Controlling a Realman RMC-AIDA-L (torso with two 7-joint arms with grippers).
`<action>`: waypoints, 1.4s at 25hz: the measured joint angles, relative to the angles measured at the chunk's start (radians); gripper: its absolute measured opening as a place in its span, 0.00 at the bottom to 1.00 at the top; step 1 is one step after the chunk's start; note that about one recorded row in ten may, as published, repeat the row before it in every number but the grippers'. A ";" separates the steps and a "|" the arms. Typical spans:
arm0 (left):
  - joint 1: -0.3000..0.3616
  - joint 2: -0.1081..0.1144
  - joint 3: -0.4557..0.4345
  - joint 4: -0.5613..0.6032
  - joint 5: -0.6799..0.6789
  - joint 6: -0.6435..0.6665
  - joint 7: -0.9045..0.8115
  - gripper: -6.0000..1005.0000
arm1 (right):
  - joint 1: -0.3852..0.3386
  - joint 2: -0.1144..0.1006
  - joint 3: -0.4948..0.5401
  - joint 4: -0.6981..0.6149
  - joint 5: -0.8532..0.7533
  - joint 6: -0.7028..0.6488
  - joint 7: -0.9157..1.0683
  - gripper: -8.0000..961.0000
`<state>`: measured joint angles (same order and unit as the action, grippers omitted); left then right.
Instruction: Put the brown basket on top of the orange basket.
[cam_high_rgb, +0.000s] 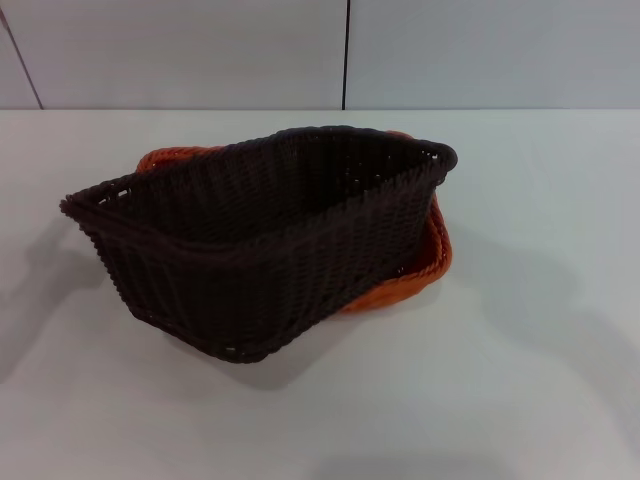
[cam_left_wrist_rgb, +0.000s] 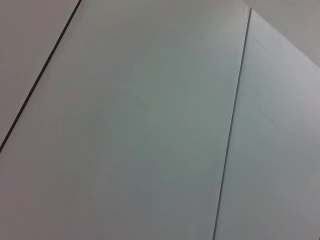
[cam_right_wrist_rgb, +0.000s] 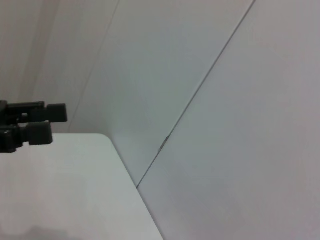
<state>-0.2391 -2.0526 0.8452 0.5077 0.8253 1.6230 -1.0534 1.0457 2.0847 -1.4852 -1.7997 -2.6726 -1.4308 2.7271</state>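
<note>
Nearest the camera in the head view lies bare white table (cam_high_rgb: 420, 420), with soft shadows at its left and right edges. Beyond it, mid-table, sits the dark brown, almost black, rectangular woven wicker-style basket (cam_high_rgb: 260, 235) with a braided rim and sloping open-weave sides. It rests on top of the bright orange rectangular woven basket (cam_high_rgb: 425, 268), tilted and skewed, its near-left corner overhanging toward the table. Orange shows only as a sliver at the far left and a curved rim on the right. Judging by this, the stacking looks done, though loosely seated rather than nested square. Neither arm touches the baskets. Seen from the right wrist, a black pincer (cam_right_wrist_rgb: 47, 123) hovers off the table's edge — whether it is open or closed I cannot tell. The left wrist view shows only pale wall panels (cam_left_wrist_rgb: 150, 125).
</note>
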 joint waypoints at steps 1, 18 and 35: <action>0.000 0.000 0.000 0.000 0.000 0.000 0.000 0.72 | -0.010 0.000 0.000 -0.005 0.001 0.007 -0.001 0.61; -0.005 0.003 0.000 -0.002 0.000 -0.014 -0.003 0.72 | -0.024 -0.070 0.488 0.173 0.456 -0.219 -0.265 0.61; 0.030 0.005 -0.035 0.006 -0.009 0.006 -0.006 0.72 | -0.354 -0.229 0.928 0.683 1.141 -0.438 -0.695 0.61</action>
<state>-0.2088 -2.0478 0.8107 0.5135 0.8162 1.6286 -1.0591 0.6922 1.8553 -0.5572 -1.1171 -1.5318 -1.8690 2.0319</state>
